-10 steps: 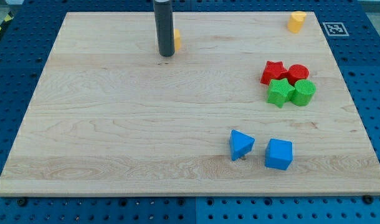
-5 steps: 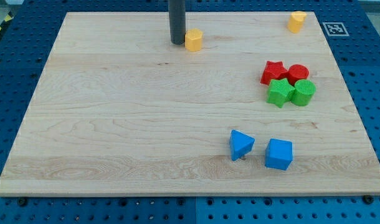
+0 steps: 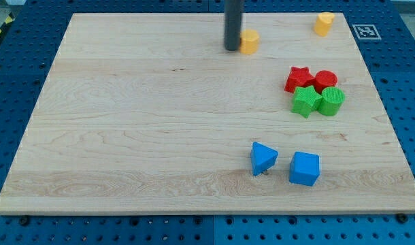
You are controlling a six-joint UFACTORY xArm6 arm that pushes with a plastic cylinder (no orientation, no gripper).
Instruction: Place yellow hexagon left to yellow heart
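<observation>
Yellow blocks two, hexagon [image 3: 249, 41] seemingly touching my tip [image 3: 232, 48], heart [image 3: 323, 24] well right; claw unseen.

No readable text; only a fiducial marker [image 3: 363, 31].

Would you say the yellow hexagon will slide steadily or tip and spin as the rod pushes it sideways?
The yellow hexagon looks squat and flat-bottomed, so it probably slides rather than tips. My tip sits at its left side; an off-centre push may turn it. The smooth wooden board likely offers little grip.

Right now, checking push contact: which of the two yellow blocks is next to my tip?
The yellow hexagon, just right of my tip. The yellow heart sits far off in the top right corner.
</observation>
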